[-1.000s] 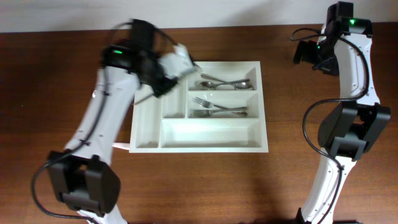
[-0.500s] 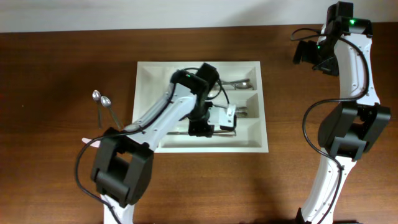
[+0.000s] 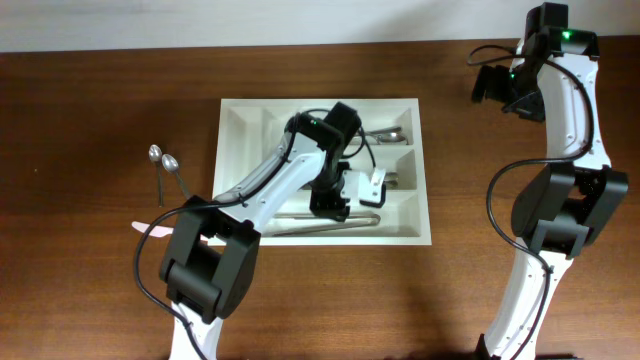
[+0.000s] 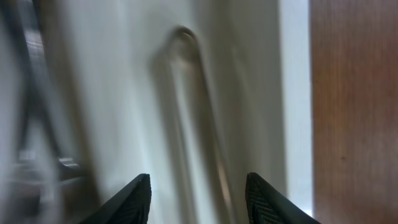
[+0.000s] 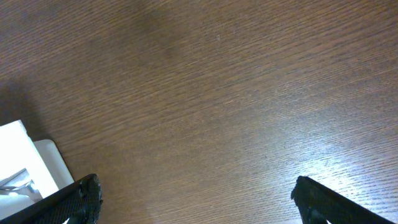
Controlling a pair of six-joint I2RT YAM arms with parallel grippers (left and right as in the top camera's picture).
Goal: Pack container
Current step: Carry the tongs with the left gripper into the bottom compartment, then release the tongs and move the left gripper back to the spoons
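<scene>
The white cutlery tray (image 3: 230, 225) lies mid-table. My left gripper (image 3: 335, 205) reaches into it and hovers open over the long bottom compartment. A long metal utensil (image 3: 310, 221) lies in that compartment. In the left wrist view the utensil (image 4: 193, 112) is blurred, just ahead of the open jaws (image 4: 198, 193) and not held, beside the tray wall (image 4: 295, 93). Spoons (image 3: 385, 133) lie in the top right compartment, and forks (image 3: 398, 180) lie in the middle one, partly hidden by the arm. My right gripper (image 3: 495, 85) is open and empty over bare wood (image 5: 196, 199).
Two loose spoons (image 3: 165, 165) lie on the table left of the tray. A pink object (image 3: 148, 228) pokes out beside the left arm. A tray corner (image 5: 25, 162) shows at the lower left of the right wrist view. The right arm stands at the far right.
My left arm swung from the tray's upper left corner down into the bottom compartment. The metal utensil now lies there. The right arm has not moved.
</scene>
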